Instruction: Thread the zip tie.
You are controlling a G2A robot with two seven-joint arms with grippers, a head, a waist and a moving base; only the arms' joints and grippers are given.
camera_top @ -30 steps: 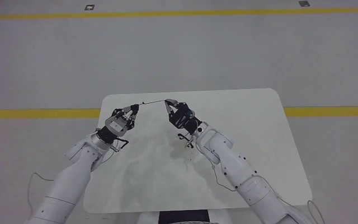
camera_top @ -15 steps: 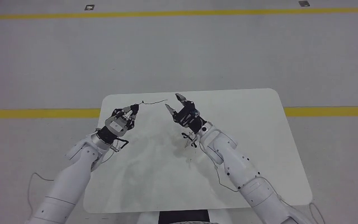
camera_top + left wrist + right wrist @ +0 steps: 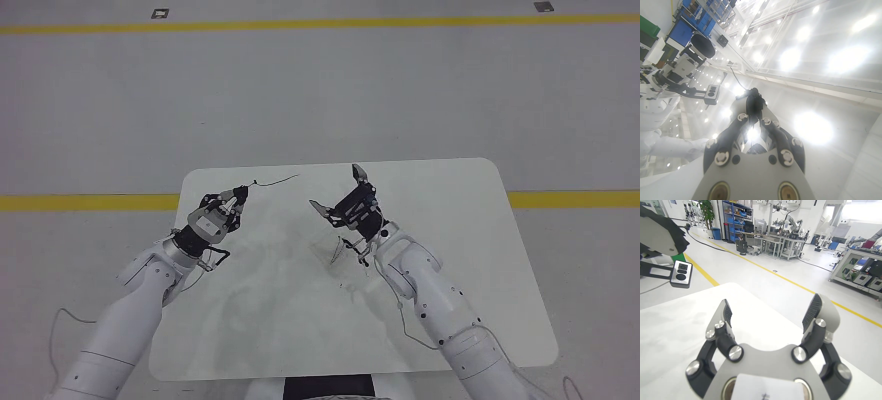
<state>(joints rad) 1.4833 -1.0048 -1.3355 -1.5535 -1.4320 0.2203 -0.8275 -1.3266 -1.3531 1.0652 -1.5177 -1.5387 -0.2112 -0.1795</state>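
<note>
A thin black zip tie [image 3: 272, 181] sticks out over the table, just short of its far edge, held at one end by my left gripper [image 3: 239, 193], which is shut on it. In the left wrist view the zip tie [image 3: 738, 83] rises from the closed fingertips of my left gripper [image 3: 753, 94]. My right gripper [image 3: 338, 192] stands open to the right of the tie's free end, apart from it. Its ribbed pads [image 3: 727, 311] hold nothing, and the right gripper [image 3: 770, 310] hangs above the white table [image 3: 677, 321]. The left gripper [image 3: 668, 241] with the zip tie [image 3: 689, 232] shows farther off in the right wrist view.
The white table [image 3: 450, 250] has rounded corners and bare surface between and in front of the arms. Yellow floor lines [image 3: 560, 199] run behind it. Workbenches and shelves [image 3: 772, 245] stand far off in the room.
My right gripper let go of the zip tie's free end, opened wide and drew back to the right. The left gripper stayed put, and the tie's free end now hangs unsupported.
</note>
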